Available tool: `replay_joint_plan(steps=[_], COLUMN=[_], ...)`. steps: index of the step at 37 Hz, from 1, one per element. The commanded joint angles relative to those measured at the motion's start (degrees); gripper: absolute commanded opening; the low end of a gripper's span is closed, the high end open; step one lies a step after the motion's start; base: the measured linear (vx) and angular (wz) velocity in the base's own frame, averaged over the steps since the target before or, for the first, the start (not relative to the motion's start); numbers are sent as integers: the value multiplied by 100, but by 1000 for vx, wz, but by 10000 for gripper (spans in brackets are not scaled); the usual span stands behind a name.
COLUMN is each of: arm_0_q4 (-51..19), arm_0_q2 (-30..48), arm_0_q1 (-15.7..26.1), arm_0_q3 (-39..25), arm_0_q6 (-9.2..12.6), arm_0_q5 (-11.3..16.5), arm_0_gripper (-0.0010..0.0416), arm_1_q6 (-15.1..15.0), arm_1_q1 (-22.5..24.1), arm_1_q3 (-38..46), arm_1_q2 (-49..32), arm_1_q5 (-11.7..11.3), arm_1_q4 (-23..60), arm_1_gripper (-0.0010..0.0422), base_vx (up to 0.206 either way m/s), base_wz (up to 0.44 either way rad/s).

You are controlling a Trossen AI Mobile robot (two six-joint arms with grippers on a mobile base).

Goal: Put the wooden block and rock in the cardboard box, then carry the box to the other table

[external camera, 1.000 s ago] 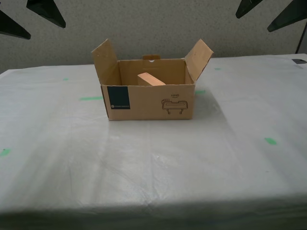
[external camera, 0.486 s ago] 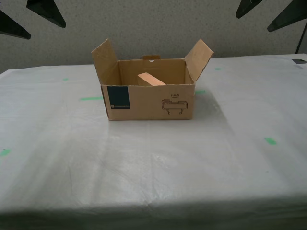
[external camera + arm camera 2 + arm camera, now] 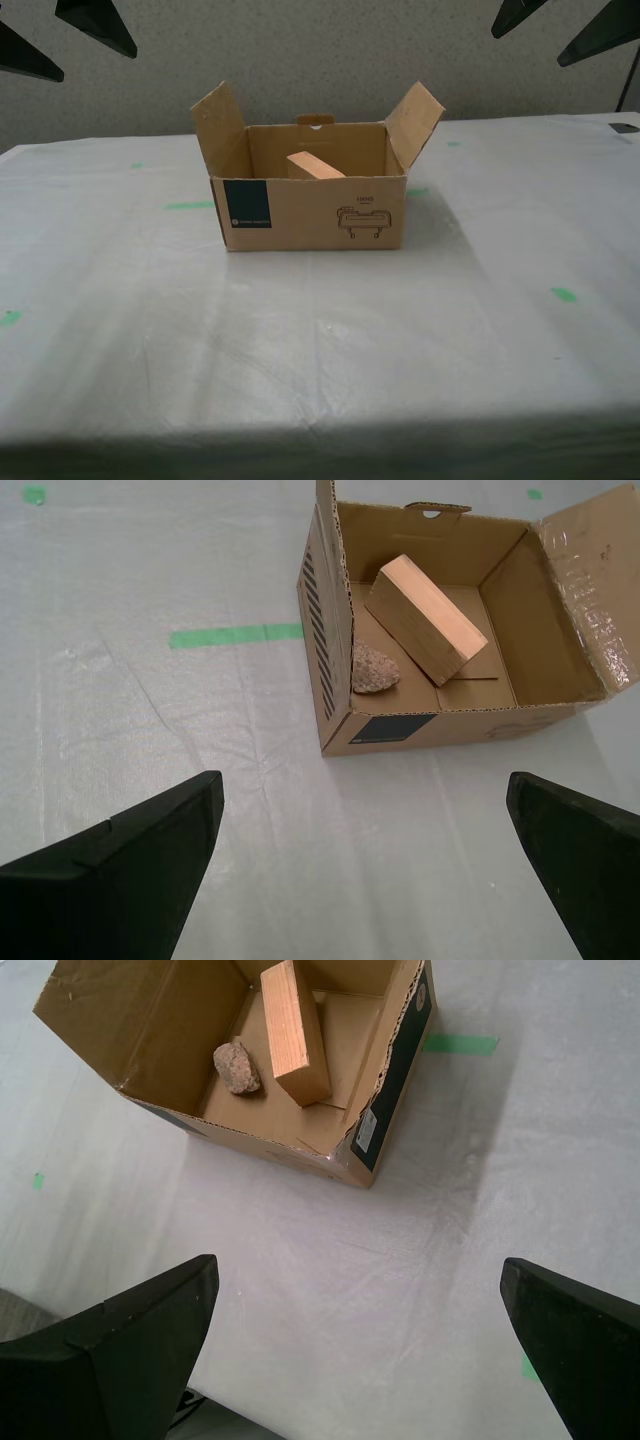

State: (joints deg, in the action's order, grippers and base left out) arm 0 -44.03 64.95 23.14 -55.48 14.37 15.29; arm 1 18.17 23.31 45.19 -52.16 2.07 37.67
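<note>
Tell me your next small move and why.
Probably none beyond keeping both arms clear: the cardboard box stands on the white-sheeted table with the wooden block and rock inside, and my first gripper and second gripper are open and empty.

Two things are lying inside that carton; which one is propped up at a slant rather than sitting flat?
The wooden block: it leans tilted inside the cardboard box. The rock, small and lumpy, sits on the floor beside it.
</note>
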Motion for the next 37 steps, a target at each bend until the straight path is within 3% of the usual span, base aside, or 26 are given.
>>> replay_joint_plan(steps=[1,37], arm_0_q4=[11,11], arm_0_q2=[0,0], arm_0_q1=[2,2], arm_0_q3=[0,0], arm_0_q6=[17,15], arm_0_q5=[-17,-17], arm_0_gripper=[394,394], arm_1_q6=[22,22], arm_1_q1=[0,0], arm_1_q3=[0,0], arm_1_q2=[2,0], arm_1_q5=[-13,-13], arm_1_q4=[-9,-7], arm_1_gripper=[387,387], base_vx=[0,0], base_wz=[0,0])
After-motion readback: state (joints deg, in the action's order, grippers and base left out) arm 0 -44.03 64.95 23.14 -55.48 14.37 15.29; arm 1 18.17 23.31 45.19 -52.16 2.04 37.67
